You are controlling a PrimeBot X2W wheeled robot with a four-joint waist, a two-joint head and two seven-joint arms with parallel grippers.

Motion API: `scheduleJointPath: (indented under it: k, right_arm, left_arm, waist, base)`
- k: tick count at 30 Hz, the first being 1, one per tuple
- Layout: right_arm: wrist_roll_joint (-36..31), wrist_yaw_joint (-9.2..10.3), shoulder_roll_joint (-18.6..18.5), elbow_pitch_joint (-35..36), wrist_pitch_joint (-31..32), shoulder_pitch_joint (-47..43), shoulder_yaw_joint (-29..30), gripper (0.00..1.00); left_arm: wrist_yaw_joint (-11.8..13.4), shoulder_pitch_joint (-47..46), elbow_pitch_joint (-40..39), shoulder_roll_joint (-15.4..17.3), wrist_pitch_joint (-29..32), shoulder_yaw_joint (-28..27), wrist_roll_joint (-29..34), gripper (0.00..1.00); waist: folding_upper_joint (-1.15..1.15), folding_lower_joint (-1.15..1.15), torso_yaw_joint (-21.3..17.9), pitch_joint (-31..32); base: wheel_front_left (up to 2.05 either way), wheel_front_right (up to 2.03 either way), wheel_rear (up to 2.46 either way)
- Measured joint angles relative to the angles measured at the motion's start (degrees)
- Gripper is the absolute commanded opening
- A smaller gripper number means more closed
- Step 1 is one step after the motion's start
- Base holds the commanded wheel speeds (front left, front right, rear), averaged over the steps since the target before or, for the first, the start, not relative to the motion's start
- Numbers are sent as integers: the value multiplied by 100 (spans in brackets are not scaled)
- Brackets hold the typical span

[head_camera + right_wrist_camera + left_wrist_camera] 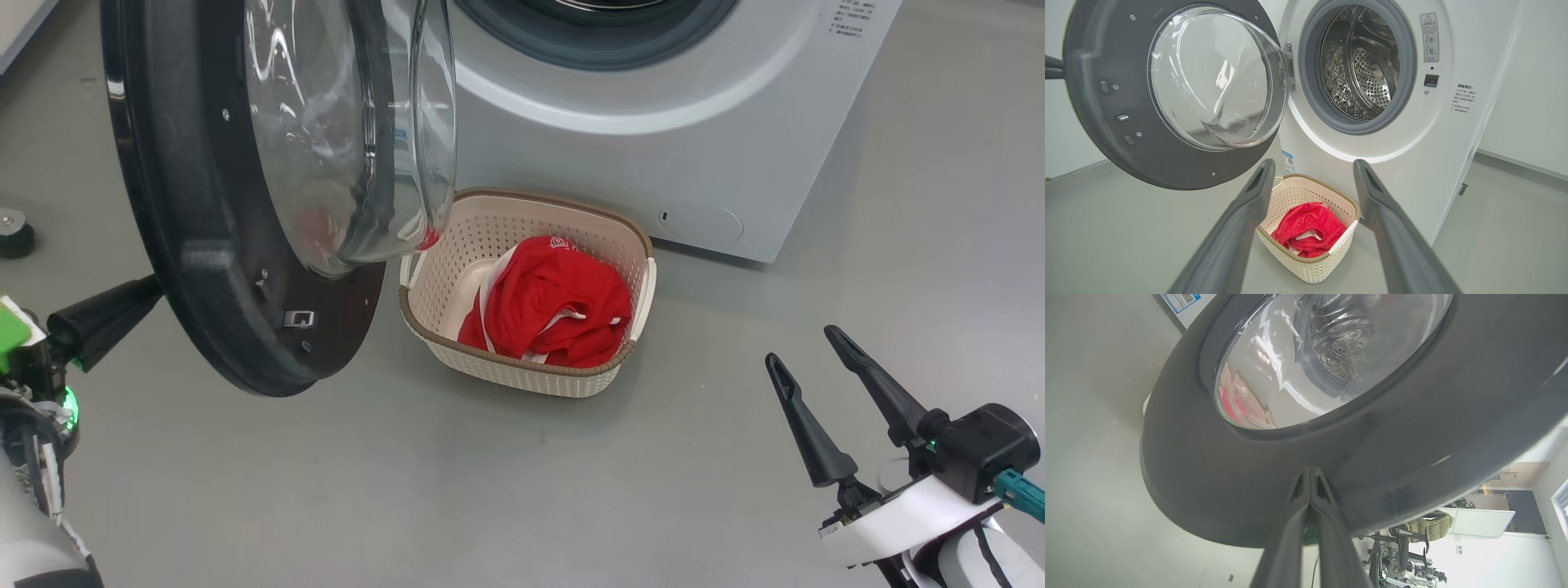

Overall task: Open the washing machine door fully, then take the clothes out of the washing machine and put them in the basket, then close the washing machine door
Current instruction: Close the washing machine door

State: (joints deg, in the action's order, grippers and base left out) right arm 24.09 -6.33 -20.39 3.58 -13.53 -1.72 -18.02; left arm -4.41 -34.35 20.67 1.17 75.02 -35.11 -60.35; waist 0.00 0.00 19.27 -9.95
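The washing machine door (204, 269) hangs open on the left, its clear glass bowl (359, 131) facing the white washing machine (653, 147). My left gripper (147, 292) is shut, with nothing in it. Its tip rests against the door's glossy outer face (1216, 473), where the left wrist view shows the left gripper (1309, 471) with its two fingers pressed together. The clothes (547, 310), red with white trim, lie in the cream basket (522, 200) in front of the machine. My right gripper (802, 345) stands open and empty at the lower right, back from the basket (1306, 269). The steel drum (1359, 73) looks bare.
Grey floor surrounds the basket and the machine. A small dark round object (12, 233) sits on the floor at the far left. Chairs and gear (1404, 547) stand in the room behind the door. A pale wall (1527, 81) runs to the right of the machine.
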Motion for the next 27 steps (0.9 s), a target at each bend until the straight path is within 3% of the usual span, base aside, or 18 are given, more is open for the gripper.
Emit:
scheduleJointPath:
  k: [10,17,27]
  right_arm:
    - [0,1,42,-34,-9,3,-16,100]
    - [0,1,66,-74,-16,4,-16,100]
    - [1,54,160,-178,-41,2,-9,100]
  left_arm:
    - [-15,191,-354,-26,52,181,-218,0]
    - [-65,226,-722,-41,-515,91,-187,0]
    - [-253,472,-1548,41,-1740,271,872,0]
  waist:
    - [0,0,-34,45]
    - [0,0,-74,62]
    - [0,0,-51,169]
  base:
    - [0,0,0]
    - [0,0,0]
    - [0,0,0]
